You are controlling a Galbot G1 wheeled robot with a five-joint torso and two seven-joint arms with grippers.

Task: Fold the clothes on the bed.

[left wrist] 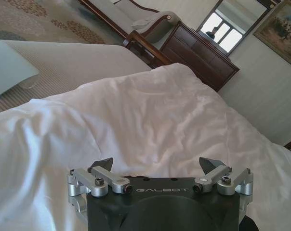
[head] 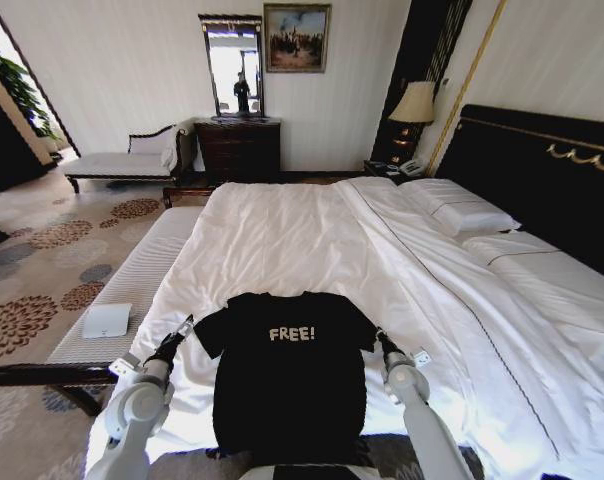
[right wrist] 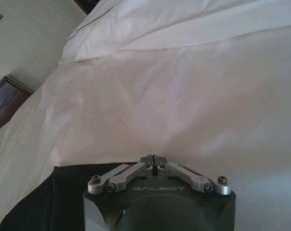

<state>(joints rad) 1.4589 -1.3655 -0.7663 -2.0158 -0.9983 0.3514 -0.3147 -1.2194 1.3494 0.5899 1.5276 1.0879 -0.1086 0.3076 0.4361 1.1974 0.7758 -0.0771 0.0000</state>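
White bed sheets carry the black "FREE!" T-shirt flat and unfolded at 6 o'clock — left end effector spread at its sleeve, right end effector pressed together — folding barely begun.

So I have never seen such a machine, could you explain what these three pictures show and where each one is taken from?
It is a wheeled robot with two arms. One picture comes from its head, looking down at the bed; the other two come from cameras on its wrists. A black T-shirt with "FREE!" lettering lies flat on the white sheet. The left gripper is beside the shirt's left sleeve with its jaws open, holding nothing. The right gripper is at the right sleeve's edge, jaws closed; whether they pinch cloth cannot be seen. A pale bench stands beside the bed.
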